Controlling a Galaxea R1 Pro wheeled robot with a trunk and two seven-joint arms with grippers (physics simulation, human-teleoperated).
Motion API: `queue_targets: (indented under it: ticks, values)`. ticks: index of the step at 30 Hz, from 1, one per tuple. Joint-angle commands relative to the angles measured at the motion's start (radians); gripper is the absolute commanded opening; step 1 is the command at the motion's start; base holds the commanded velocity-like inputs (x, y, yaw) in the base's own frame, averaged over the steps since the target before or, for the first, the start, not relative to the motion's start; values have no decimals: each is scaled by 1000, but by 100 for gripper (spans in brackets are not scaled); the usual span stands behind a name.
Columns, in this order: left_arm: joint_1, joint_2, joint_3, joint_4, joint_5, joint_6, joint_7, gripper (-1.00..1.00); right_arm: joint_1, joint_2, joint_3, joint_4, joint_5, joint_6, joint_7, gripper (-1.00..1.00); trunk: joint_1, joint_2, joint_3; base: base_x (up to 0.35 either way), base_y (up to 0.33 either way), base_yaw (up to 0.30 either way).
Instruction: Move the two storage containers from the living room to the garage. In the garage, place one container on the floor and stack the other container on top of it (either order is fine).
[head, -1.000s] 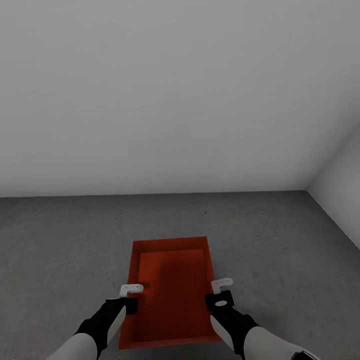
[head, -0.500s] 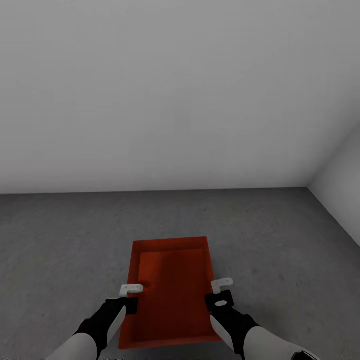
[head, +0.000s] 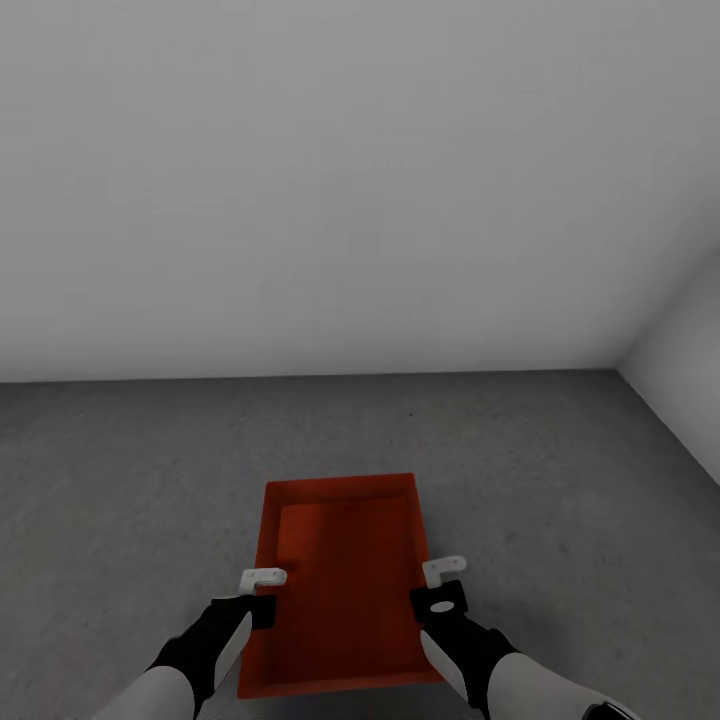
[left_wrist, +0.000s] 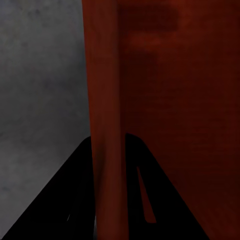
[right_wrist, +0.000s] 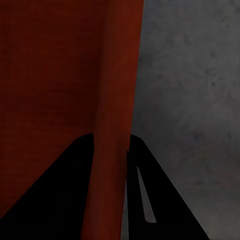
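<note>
While the robot faces a plain white-grey wall (head: 340, 180) that fills the upper half of the head view, one orange-red storage container (head: 345, 585) sits low in the centre of the frame above the dark grey concrete floor (head: 120, 480). The left gripper (head: 258, 592) pinches the bin's left long wall, one finger on each side of it. The right gripper (head: 438, 588) clamps the right wall the same way.

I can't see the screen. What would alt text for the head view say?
Two robot grippers, the left gripper and right gripper, each clamp a long side wall of an orange-red storage container, open and empty, above a dark grey concrete floor near a plain white wall.
</note>
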Motion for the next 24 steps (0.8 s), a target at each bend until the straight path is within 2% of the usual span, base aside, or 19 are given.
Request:
queue_targets:
  ticks: [1,24]
  values:
    - [0,-1,2,-4,-3,5,4,-100,-1,9,5,-2,-21,6,10,-100,4,-8,-4,0,0,0]
    - [0,-1,2,-4,-3,5,4,-100,-1,9,5,-2,-21,6,10,-100,88,-162,-73,0,0,0]
